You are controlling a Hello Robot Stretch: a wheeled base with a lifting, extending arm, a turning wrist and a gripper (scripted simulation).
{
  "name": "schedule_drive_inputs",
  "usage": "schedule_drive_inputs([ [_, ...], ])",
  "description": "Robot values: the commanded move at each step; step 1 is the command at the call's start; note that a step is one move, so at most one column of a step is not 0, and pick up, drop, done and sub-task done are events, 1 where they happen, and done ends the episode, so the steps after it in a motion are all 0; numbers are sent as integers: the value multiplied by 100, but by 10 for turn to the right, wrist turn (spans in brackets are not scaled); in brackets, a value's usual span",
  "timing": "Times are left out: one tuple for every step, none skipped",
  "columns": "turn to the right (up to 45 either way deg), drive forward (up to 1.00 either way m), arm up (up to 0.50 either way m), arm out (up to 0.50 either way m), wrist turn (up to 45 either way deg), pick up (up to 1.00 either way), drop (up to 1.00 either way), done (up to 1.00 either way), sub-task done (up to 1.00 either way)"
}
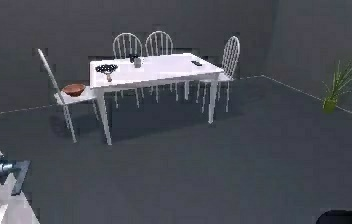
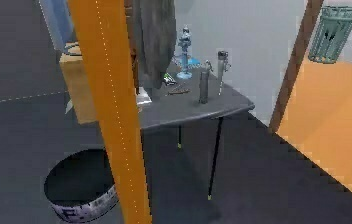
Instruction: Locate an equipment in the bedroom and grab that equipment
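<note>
While a white desk with chairs lies ahead, the step looks like searching; next, find the bedroom; jaws' state cannot be told.

A dark grey table stands on thin legs. On it are a blue bottle, two slim upright things just beside the bottle, and a grey drape. A brown box sits at the table's left end. A round dark bin stands on the floor below the table's left end. An orange post crosses in front of the table. A teal basket stands well apart to the table's right.
</note>
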Motion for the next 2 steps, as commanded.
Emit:
schedule_drive_inputs([
  [0, 25, 0, 0, 0, 0, 0, 0, 0],
  [30, 0, 0, 0, 0, 0, 0, 0, 0],
])
